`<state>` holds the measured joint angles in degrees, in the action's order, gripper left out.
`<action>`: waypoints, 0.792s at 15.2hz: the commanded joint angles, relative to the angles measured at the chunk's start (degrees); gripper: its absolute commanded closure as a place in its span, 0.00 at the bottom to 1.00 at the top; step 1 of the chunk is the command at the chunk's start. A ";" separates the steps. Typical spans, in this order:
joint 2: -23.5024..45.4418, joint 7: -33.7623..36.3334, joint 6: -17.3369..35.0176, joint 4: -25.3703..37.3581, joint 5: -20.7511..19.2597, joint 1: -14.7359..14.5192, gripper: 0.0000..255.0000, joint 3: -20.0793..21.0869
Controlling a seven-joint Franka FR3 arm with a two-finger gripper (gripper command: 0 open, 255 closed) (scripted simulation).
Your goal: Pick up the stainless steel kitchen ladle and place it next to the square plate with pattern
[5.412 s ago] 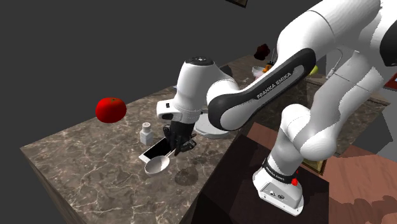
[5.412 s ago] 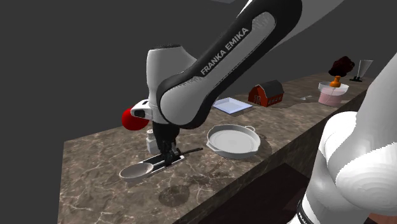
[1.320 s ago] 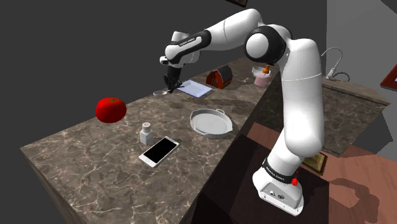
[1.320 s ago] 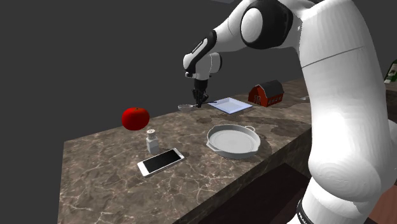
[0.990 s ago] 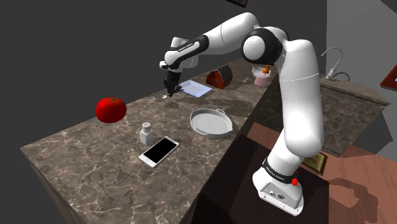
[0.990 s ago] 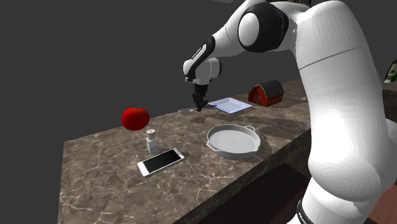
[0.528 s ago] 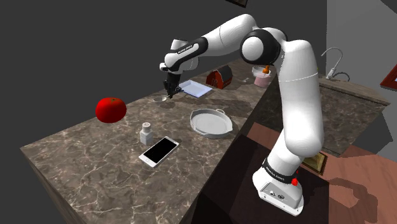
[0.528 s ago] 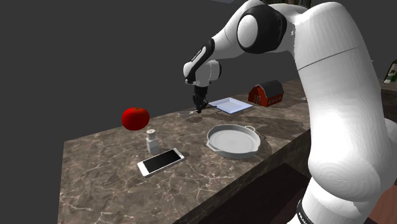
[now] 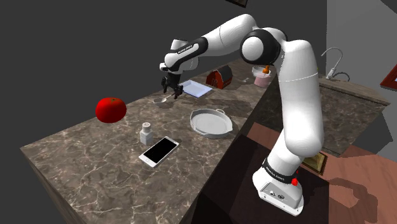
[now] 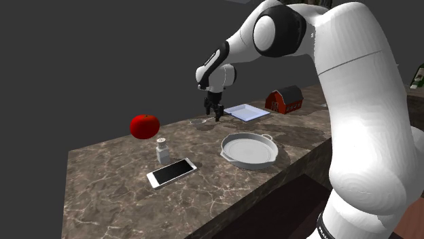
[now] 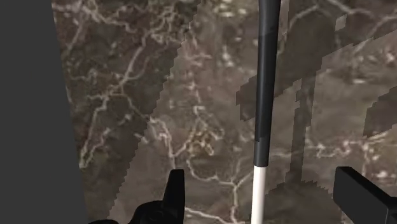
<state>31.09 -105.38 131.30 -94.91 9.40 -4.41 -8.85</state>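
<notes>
**Ladle Beside the Plate**

The ladle [image 9: 163,98] lay flat on the counter [image 9: 95,159], near its back edge and just beside the square plate [image 9: 194,89]. The claw [image 9: 171,91] hung right above the ladle's handle. Its two fingers [image 11: 173,191] stood apart and did not touch the handle. A round pan [image 9: 210,122] sat near the front edge. A red tomato [image 9: 110,109] sat by the back edge.

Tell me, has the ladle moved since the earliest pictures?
Yes. The ladle was held in the air over the phone then; now it lies farther along the counter, next to the square plate.
</notes>
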 commanded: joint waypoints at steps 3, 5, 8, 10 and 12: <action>-3.47 0.46 -3.98 0.54 -0.76 -0.20 0.00 -0.49; -4.31 0.57 -5.08 0.81 -0.96 -0.24 0.00 -0.60; -4.31 0.57 -5.08 0.81 -0.96 -0.24 0.00 -0.60; -4.31 0.57 -5.08 0.81 -0.96 -0.24 0.00 -0.60; -4.31 0.57 -5.07 0.81 -0.96 -0.24 0.00 -0.60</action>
